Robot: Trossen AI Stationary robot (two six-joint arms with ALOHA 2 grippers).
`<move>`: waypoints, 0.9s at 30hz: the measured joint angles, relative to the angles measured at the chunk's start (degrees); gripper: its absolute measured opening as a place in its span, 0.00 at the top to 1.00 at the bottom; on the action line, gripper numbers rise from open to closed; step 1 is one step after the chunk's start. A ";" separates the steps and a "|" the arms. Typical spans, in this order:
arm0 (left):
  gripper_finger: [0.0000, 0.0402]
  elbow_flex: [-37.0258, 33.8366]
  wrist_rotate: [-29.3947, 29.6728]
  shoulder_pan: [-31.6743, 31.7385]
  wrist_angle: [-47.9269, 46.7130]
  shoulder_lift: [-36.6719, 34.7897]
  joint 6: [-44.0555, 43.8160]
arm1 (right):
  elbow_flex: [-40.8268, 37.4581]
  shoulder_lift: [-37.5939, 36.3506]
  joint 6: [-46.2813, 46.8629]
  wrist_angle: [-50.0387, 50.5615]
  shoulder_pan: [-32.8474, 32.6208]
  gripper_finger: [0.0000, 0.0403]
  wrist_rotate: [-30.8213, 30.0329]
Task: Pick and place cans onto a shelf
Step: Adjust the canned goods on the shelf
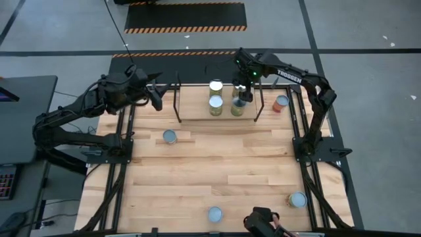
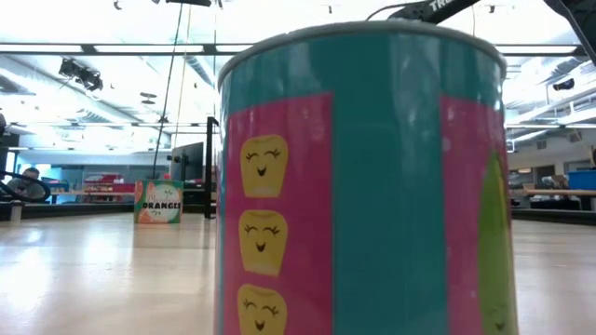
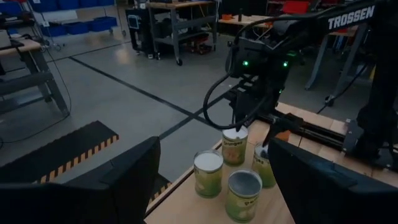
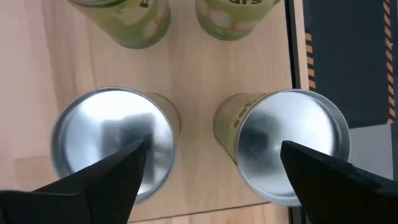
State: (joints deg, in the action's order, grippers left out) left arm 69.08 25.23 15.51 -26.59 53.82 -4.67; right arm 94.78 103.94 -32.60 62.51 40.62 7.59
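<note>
While ungripped, four cans on shelf.

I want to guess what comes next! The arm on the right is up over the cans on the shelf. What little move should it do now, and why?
Probably lift straight up and clear. The right gripper is open above four yellow-green cans already standing on the shelf, holding nothing. More cans wait on the table, like the nearby orange-red can, likely its next pick. The left gripper waits open by the shelf's other end.
</note>
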 joint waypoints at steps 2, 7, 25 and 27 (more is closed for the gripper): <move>0.24 0.00 0.00 0.00 0.02 0.00 0.00 | -0.81 0.00 -0.02 -1.15 0.04 0.06 1.03; 0.24 0.00 0.00 0.00 0.01 0.00 -0.02 | -2.08 -0.04 -0.33 -1.91 0.04 0.06 2.32; 0.24 -0.02 -0.01 0.00 0.20 0.00 -0.66 | -1.53 -0.22 -11.86 2.55 0.92 0.07 -1.81; 0.24 -0.02 -0.02 0.00 0.20 0.00 -0.67 | -0.72 -0.09 -13.05 2.87 0.92 0.07 -3.31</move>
State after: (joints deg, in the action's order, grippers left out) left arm 69.06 25.22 15.51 -26.39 53.82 -5.34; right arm 94.06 103.85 -45.65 65.38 41.55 4.27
